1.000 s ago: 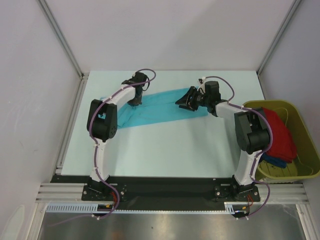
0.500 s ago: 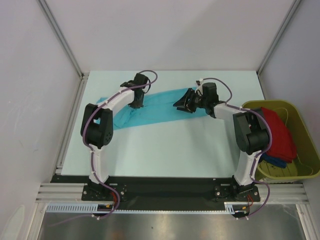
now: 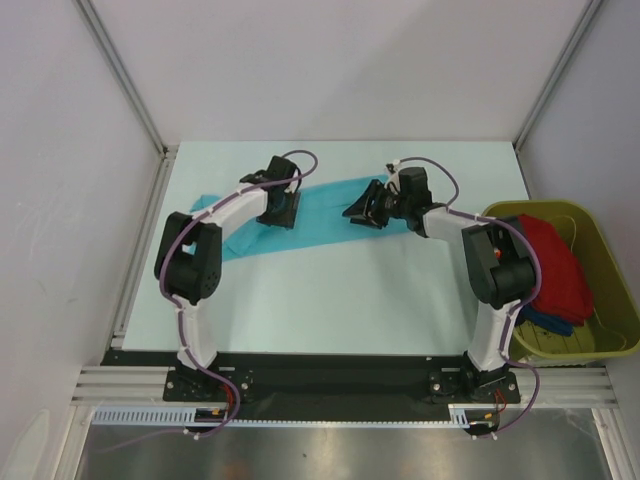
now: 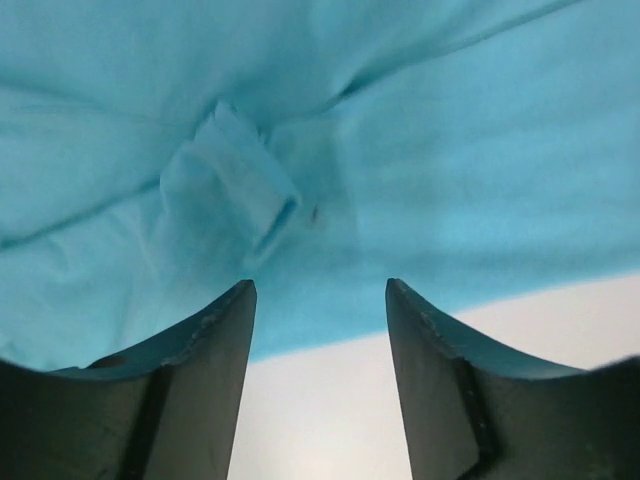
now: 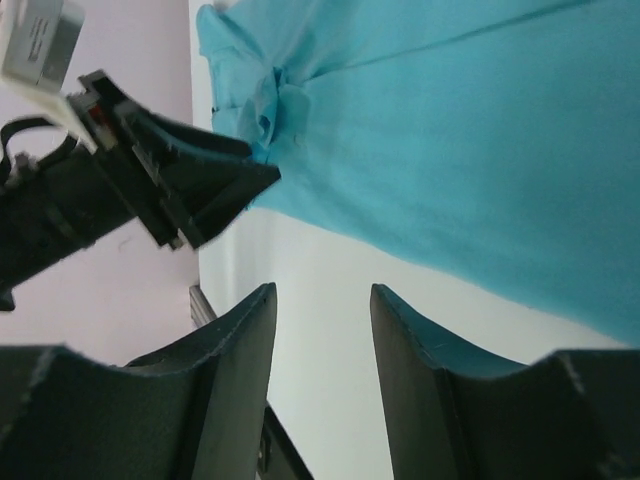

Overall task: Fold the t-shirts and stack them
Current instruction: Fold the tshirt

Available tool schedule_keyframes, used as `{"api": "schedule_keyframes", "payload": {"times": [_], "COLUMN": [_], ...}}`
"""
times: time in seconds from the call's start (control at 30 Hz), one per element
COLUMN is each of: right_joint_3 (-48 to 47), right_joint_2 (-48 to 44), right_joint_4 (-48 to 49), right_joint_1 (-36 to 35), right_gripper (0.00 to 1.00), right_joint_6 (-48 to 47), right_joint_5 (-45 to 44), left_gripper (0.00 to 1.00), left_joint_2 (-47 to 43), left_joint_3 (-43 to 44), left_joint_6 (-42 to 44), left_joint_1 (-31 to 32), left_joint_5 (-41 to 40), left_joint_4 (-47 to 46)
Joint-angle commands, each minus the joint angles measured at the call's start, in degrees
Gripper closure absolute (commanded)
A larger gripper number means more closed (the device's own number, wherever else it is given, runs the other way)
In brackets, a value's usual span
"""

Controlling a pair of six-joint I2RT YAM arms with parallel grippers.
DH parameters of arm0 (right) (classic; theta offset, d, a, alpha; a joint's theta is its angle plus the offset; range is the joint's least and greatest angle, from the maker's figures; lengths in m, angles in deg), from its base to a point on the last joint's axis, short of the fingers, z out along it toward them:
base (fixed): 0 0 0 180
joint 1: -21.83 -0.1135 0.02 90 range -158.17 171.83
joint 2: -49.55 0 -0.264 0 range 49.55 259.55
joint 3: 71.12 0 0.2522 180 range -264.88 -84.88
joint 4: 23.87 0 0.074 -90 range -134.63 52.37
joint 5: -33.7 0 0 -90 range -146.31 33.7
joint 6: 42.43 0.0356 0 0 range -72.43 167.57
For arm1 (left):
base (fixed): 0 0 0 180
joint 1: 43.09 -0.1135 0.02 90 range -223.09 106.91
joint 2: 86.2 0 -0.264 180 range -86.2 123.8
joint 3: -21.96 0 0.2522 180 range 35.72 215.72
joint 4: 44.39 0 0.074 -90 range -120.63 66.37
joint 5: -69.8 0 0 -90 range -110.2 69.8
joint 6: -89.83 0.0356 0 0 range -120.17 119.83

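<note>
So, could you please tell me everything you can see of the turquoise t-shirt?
The turquoise t-shirt is thin, soft cloth, spread mostly flat as a slanted band across the far half of the table, with shallow creases and a small bunched fold. The left gripper and right gripper are both open over its near edge; neither pinches it.

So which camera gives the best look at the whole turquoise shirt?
The top external view: it shows the turquoise shirt nearly end to end, lying flat. The left wrist view shows only a bunched fold close up; the right wrist view shows one edge and a crumpled end.
</note>
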Motion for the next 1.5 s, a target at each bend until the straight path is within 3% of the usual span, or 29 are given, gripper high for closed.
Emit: {"api": "schedule_keyframes", "payload": {"times": [0.0, 0.07, 0.27, 0.37, 0.5, 0.57, 0.87, 1.47], "right_joint_3": [-6.98, -13.02, -29.81, -35.37, -41.61, -42.06, -44.96, -52.44], "right_joint_2": [4.26, 7.25, 20.62, 25.98, 29.50, 30.56, 33.46, 38.65], "right_joint_4": [0.45, -0.08, 2.64, 1.24, -2.01, -3.24, -6.23, -5.88], "right_joint_1": [-3.04, -4.45, -10.87, -13.16, -15.44, -16.15, -16.94, -17.12], "right_gripper": [0.51, 0.48, 0.41, 0.40, 0.40, 0.40, 0.43, 0.54], "right_joint_6": [-2.32, -3.19, -0.22, 0.14, -1.17, -1.35, -3.37, 0.40], "right_joint_5": [-1.59, -2.30, -2.56, -2.47, -2.73, -3.35, -4.23, -4.58], "left_gripper": [0.38, 0.36, 0.41, 0.42, 0.41, 0.46, 0.51, 0.52], "left_joint_2": [-10.91, -14.61, -27.10, -28.60, -28.43, -26.42, -19.47, -8.75], "left_joint_3": [-4.29, -6.68, -18.45, -24.77, -28.57, -28.92, -28.49, -20.49], "left_joint_6": [0.39, -1.46, -9.10, -12.36, -16.13, -17.10, -22.90, -24.67], "left_joint_1": [-0.83, -2.67, -17.07, -26.72, -32.38, -34.75, -38.45, -40.03], "left_joint_5": [3.46, 5.74, 18.12, 26.48, 30.88, 32.38, 35.99, 34.06], "left_joint_4": [-3.90, -4.96, -8.73, -11.55, -14.36, -14.71, -21.04, -21.57]}}
